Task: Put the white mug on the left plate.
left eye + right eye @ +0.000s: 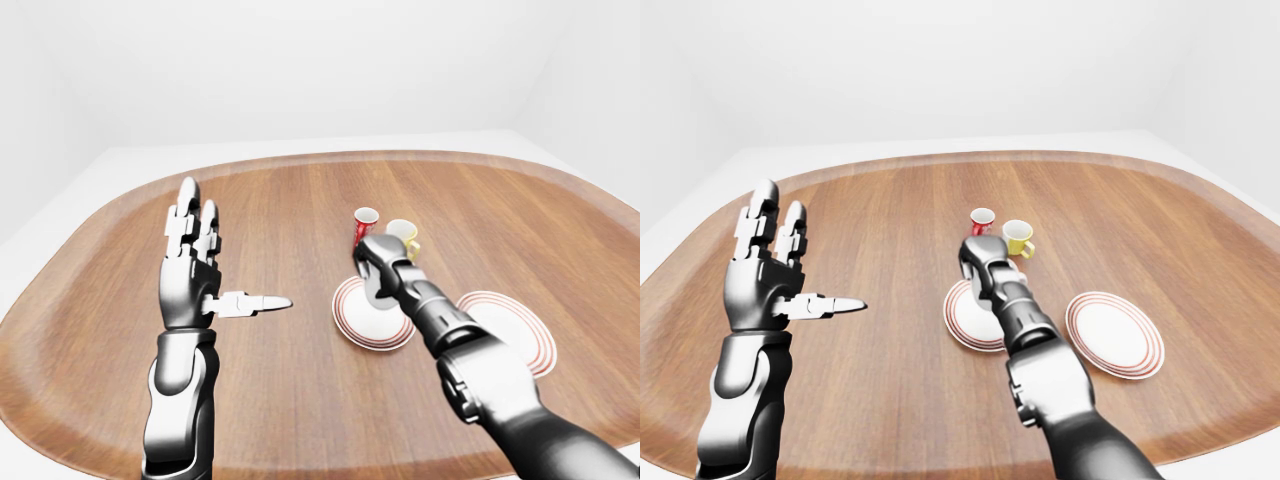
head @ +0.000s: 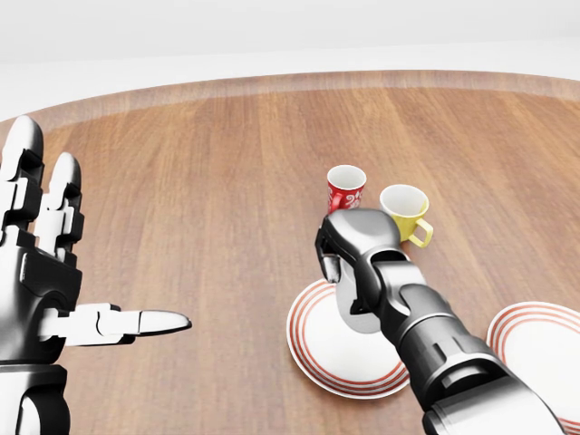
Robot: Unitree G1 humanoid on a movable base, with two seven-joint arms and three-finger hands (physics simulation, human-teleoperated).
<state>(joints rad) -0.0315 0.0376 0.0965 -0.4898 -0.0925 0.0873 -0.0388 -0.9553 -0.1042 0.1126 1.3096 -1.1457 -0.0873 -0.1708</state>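
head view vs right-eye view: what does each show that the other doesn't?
Only the right-eye view: the right plate whole, more of both forearms, the table's near edge and curved outline, and the white walls around it.

Only the head view: a close look at the right robot hand closed round the white mug over the left plate, and the red cup's white markings.

Both: the open left robot hand, the red cup, the yellow mug and the left plate.
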